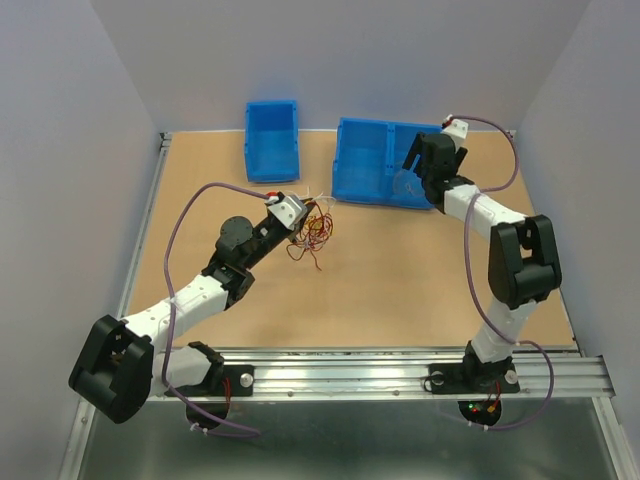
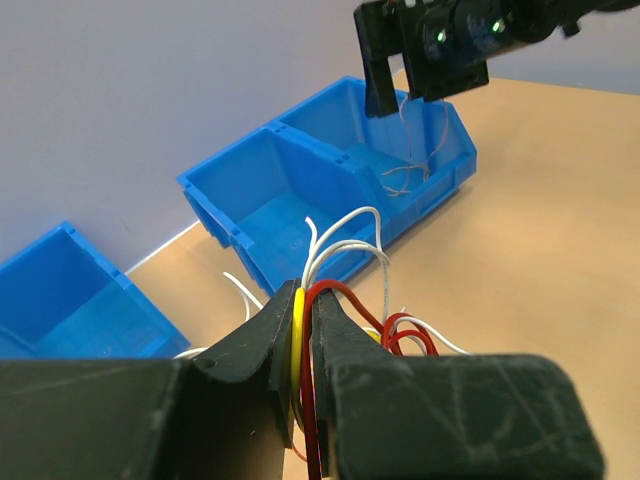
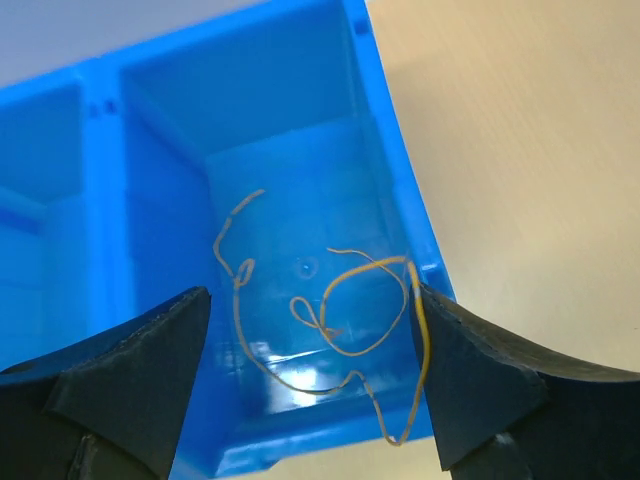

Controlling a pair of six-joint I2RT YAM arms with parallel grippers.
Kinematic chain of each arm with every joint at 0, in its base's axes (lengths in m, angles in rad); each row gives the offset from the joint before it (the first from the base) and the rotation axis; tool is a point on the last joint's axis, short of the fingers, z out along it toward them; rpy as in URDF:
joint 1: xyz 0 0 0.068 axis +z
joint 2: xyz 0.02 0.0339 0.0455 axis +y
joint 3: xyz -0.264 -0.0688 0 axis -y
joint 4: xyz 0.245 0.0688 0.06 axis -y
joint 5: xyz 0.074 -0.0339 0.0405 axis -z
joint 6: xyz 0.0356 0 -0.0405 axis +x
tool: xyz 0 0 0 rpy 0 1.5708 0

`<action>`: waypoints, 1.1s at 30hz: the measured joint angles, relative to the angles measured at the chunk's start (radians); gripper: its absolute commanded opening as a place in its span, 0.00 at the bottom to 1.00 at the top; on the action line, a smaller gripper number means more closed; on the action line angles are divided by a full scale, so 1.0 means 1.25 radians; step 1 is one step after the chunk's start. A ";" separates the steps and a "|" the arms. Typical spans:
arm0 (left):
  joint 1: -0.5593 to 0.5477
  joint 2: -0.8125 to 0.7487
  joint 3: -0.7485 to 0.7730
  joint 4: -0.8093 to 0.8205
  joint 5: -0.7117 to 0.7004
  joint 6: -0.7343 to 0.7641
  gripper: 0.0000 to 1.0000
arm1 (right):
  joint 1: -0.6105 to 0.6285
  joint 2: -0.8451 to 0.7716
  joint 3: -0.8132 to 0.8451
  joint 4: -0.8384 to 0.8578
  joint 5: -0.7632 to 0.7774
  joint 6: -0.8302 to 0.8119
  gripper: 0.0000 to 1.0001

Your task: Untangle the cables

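The cables (image 1: pixel 318 232) form a small clump of red, yellow and white loops hanging above the table's middle. My left gripper (image 1: pixel 300 220) is shut on them; in the left wrist view a yellow and a red strand (image 2: pixel 303 320) are pinched between the fingers, with white loops (image 2: pixel 345 235) rising beyond. My right gripper (image 1: pixel 422 172) hangs open over the right compartment of the double blue bin (image 1: pixel 370 195). In the right wrist view, thin yellow wires (image 3: pixel 240 300) lie on that compartment's floor. One yellow strand (image 3: pixel 418 330) runs down along the right finger's inner face.
A small single blue bin (image 1: pixel 272 105) stands at the back, left of the double bin. The double bin's left compartment (image 2: pixel 270 205) shows nothing inside. White walls close the table on three sides. A metal rail runs along the near edge.
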 measured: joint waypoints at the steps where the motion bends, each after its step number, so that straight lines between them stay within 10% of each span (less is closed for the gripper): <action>1: 0.000 0.000 0.000 -0.001 0.000 0.000 0.19 | 0.000 -0.023 -0.004 -0.011 -0.006 -0.005 0.86; 21: -0.005 0.005 0.000 -0.009 -0.001 0.006 0.19 | 0.000 -0.169 -0.042 -0.112 0.017 -0.045 0.82; 33: -0.011 0.006 0.000 -0.019 -0.003 0.009 0.19 | -0.076 -0.169 -0.046 -0.198 0.011 -0.037 0.55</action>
